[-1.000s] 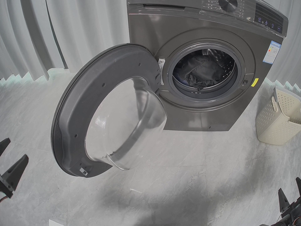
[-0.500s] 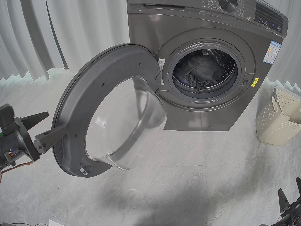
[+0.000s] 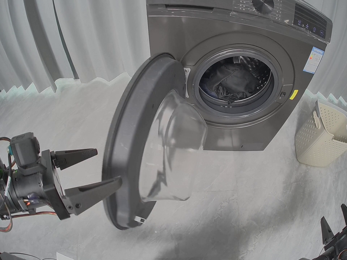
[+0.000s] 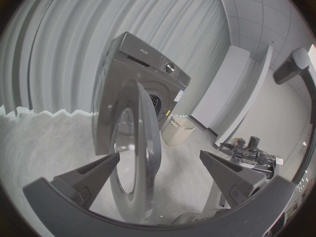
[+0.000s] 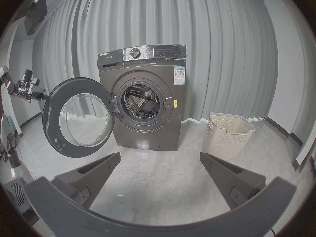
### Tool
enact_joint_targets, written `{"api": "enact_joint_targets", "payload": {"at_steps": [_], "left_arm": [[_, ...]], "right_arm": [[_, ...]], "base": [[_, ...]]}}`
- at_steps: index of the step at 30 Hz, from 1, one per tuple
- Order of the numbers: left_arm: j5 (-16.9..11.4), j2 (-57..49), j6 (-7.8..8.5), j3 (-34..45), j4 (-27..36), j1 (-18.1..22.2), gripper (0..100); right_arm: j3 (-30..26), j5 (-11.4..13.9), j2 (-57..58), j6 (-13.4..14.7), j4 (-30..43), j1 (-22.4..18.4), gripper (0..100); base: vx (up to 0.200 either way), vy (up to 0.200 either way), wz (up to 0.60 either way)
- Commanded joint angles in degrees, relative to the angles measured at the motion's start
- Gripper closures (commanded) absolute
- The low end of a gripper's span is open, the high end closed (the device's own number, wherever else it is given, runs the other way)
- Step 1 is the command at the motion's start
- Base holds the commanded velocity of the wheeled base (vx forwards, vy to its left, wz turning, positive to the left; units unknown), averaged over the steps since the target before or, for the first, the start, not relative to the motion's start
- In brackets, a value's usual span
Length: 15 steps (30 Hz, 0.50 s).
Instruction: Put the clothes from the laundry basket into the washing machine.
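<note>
The grey washing machine [image 3: 235,37] stands ahead with dark clothes [image 3: 233,82] lying in its drum. Its round door [image 3: 141,141] hangs about half open, edge-on to me. My left gripper [image 3: 108,165] is open at the door's outer rim, and its lower finger [image 3: 94,192] touches the rim. In the left wrist view the door [image 4: 140,139] stands between the spread fingers of that gripper [image 4: 158,155]. The cream laundry basket [image 3: 321,134] sits on the floor right of the machine. My right gripper [image 3: 334,219] is low at the right, open and holding nothing [image 5: 159,155].
Pale curtains [image 3: 72,29] hang behind the machine. Open grey floor [image 3: 235,206] lies in front of the machine and basket. In the right wrist view the basket [image 5: 228,134] looks empty inside.
My left gripper came in from the left edge to the door's rim. The door swung from wide open to about half open. The right arm stayed still.
</note>
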<state>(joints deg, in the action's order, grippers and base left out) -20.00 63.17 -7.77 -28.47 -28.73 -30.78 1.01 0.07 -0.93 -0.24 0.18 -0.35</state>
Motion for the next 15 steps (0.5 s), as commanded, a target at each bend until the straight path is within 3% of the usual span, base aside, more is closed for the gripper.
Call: {"api": "enact_joint_targets", "payload": {"at_steps": [1,3,6,9,15], "left_arm": [[0.8,-4.5,-0.41,1.0,0.2,-1.4,0],[2.6,-4.7,-0.41,1.0,0.1,-0.9,0],[6.4,-4.1,-0.06,0.8,-0.4,3.4,0],[7.3,-1.9,0.73,1.0,-0.1,5.7,0],[8.3,7.9,3.11,0.3,-2.0,4.0,0]], "right_arm": [[-1.0,0.0,0.9,0.0,0.0,0.0,0],[-1.0,0.0,0.9,0.0,0.0,0.0,0],[-1.0,0.0,0.9,0.0,0.0,0.0,0],[-1.0,0.0,0.9,0.0,0.0,0.0,0],[-1.0,0.0,0.9,0.0,0.0,0.0,0]], "base": [[0.0,0.0,0.0],[0.0,0.0,0.0],[0.0,0.0,0.0],[0.0,0.0,0.0],[0.0,0.0,0.0]]}}
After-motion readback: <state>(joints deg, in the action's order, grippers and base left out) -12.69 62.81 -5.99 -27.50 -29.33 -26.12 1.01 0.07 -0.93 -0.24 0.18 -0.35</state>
